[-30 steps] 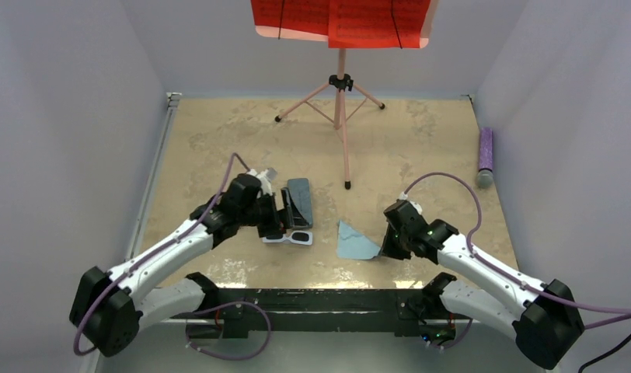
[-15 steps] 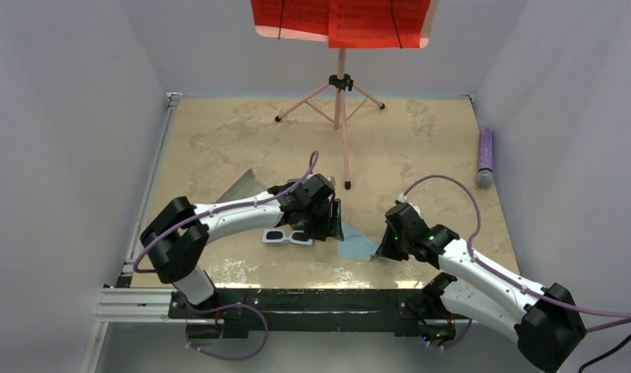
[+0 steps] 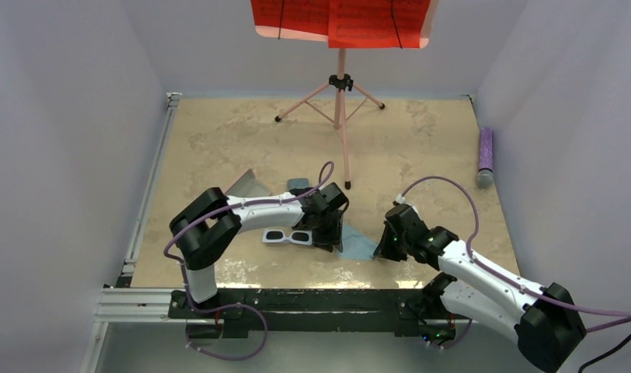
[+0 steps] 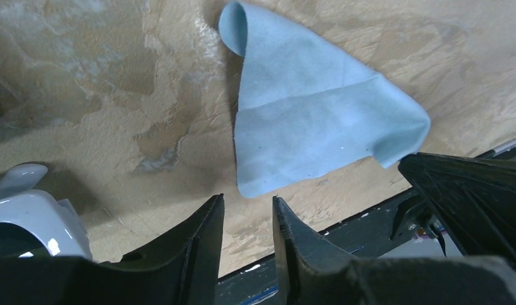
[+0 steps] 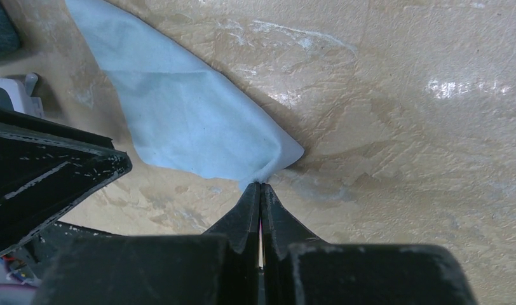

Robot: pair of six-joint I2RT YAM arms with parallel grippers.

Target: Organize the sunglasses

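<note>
Left gripper (image 4: 247, 200): released, jaws a narrow gap apart with nothing between them, tips just short of the light blue cloth (image 4: 306, 133).
Right gripper (image 5: 260, 185): clenched, pinching the cloth's right corner.
White sunglasses (image 3: 287, 236): on the table (image 3: 421, 148), near centre, just left of the left gripper, not held.
Light blue cloth: folded, lying between the two grippers.
Grey case (image 3: 299, 184): just beyond the left arm, partly hidden.
</note>
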